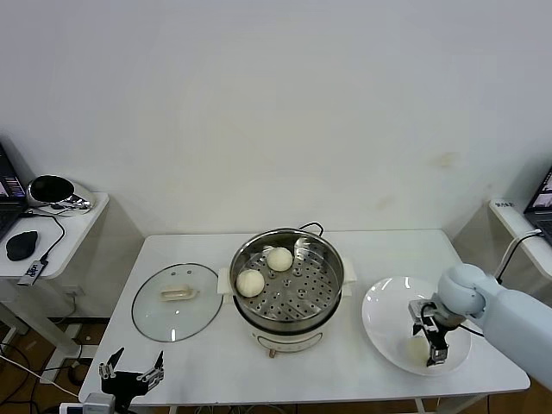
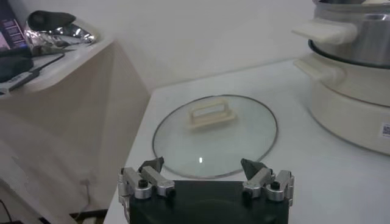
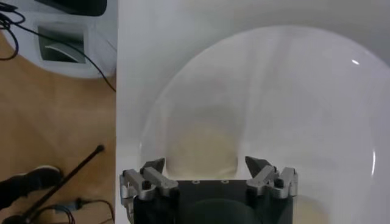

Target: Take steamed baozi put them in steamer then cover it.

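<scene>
The head view took in the whole white table: the steamer stood at its middle with two buns side by side on the perforated tray, the glass lid lay flat to its left, and a white plate lay to its right. Only the right wrist view showed the bun on that plate closely: the right gripper hung just above it, fingers spread wide on either side, not touching. In the head view this bun was half hidden behind the gripper.

The left wrist view looked across the lid, whose cream bar handle ran parallel to the table's front edge. The left gripper waited at the table's front left corner, fingers apart and empty.

Behind was a plain white wall; a side table with cables and gear stood to the left.
</scene>
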### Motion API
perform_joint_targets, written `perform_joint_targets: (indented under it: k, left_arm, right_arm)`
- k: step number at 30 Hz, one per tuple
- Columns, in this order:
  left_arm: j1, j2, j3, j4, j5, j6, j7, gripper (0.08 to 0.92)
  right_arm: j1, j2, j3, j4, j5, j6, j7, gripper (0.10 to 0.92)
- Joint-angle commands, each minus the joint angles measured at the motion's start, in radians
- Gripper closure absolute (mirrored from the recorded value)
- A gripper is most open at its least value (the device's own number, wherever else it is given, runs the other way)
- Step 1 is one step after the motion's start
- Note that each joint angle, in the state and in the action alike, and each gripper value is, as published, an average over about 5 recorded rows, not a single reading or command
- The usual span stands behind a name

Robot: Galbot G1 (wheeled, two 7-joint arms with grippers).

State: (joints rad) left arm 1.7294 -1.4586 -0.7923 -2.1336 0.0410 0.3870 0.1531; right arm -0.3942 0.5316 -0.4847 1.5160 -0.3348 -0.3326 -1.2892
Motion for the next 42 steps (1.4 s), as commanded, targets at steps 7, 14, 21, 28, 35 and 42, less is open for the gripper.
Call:
perform_joint_targets:
  k: [7, 14, 21, 28, 35, 42]
  left_arm:
    - [-0.005, 0.002, 0.001, 0.002, -0.001, 0.0, 0.0, 0.177]
    - [-0.012, -0.002, 0.008, -0.002, 0.007, 0.001, 0.0, 0.177]
    - [-0.017, -0.002, 0.006, -0.003, 0.017, -0.005, -0.007, 0.177]
    - [-0.02, -0.005, -0.003, -0.018, 0.019, -0.008, -0.012, 0.177]
    - [-0.016, -0.013, -0.011, -0.026, 0.009, -0.01, -0.013, 0.177]
    - [-0.011, -0.02, -0.014, -0.031, 0.013, -0.01, -0.014, 0.177]
  right_arm:
    - [0.059, -0.015, 0.009, 0.005, 0.053, -0.01, 0.003, 0.52]
    - [0.39, -0.027, -0.162, 0.031, 0.177, -0.014, -0.021, 0.525]
    - [0.736, 0.148, -0.318, -0.05, 0.304, -0.006, -0.06, 0.524]
    - [0.851, 0.374, -0.393, -0.224, 0.47, 0.308, -0.097, 0.524]
    - [0.868, 0.551, -0.439, -0.279, 0.431, 0.563, -0.064, 0.516]
    - [0.84, 0.622, -0.494, -0.288, 0.399, 0.817, 0.0, 0.516]
